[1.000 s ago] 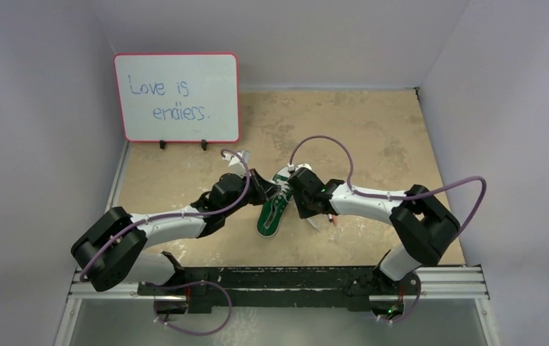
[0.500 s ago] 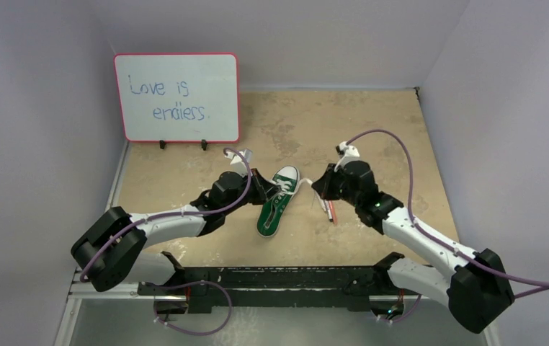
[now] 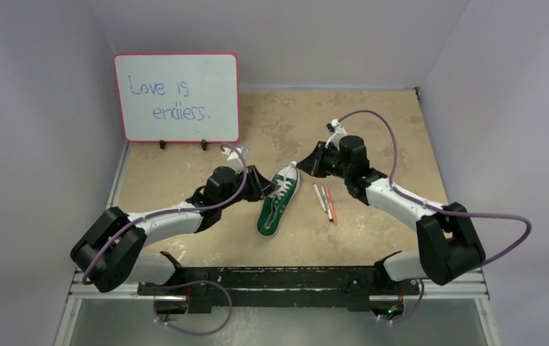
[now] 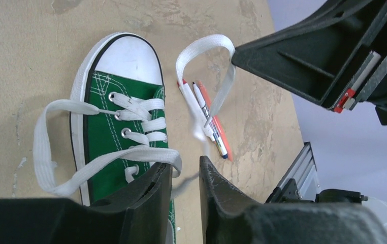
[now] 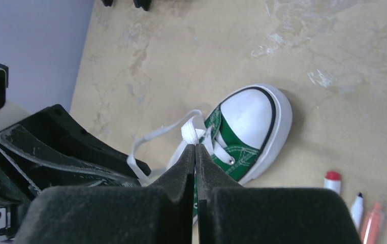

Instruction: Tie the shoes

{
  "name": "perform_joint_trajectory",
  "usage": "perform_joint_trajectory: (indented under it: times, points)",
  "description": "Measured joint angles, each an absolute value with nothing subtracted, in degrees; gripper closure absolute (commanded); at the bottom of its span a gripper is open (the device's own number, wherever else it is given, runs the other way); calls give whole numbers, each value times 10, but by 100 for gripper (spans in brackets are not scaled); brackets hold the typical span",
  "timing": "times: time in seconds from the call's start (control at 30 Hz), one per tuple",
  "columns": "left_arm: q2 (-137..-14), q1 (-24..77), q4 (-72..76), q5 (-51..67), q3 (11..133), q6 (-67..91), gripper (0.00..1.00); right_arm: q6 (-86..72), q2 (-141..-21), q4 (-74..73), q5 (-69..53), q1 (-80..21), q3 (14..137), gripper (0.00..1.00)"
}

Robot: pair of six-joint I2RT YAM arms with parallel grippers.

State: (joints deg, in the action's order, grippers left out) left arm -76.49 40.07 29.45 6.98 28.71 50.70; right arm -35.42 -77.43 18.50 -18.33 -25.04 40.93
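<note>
Right fingers point(image 5: 181, 175) clamp white lace point(image 5: 191, 133) of green sneaker point(image 5: 252, 117), mid-frame; left fingers point(image 4: 151, 193) narrowly apart over its laces, gripping nothing.

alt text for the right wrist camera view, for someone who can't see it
The right gripper, jaws shut, pinches a white lace rising from a green sneaker with a white toe cap, on a tan table. Part of the black left arm fills the left edge; three pens lie at lower right.
</note>
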Motion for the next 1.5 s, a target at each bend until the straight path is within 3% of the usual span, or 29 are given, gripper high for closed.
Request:
perform_joint_trajectory:
  times: [0.5,1.0,1.23,1.3,1.4,1.5]
  points:
    - [-775,383,290,107,287,471,66,-457,-896,302,-266,-247,432,100]
    - [-775,382,264,119,286,456,57,-648,-968,494,-265,-247,392,100]
    - [-745,383,191,89,286,435,36,-704,-986,532,-265,-258,372,100]
    - [-724,383,154,69,286,431,36,-710,-986,536,-265,-263,372,100]
    - [-679,383,102,40,286,425,45,-717,-986,539,-264,-268,372,100]
    - [-632,383,88,35,284,435,61,-721,-986,539,-264,-270,372,100]
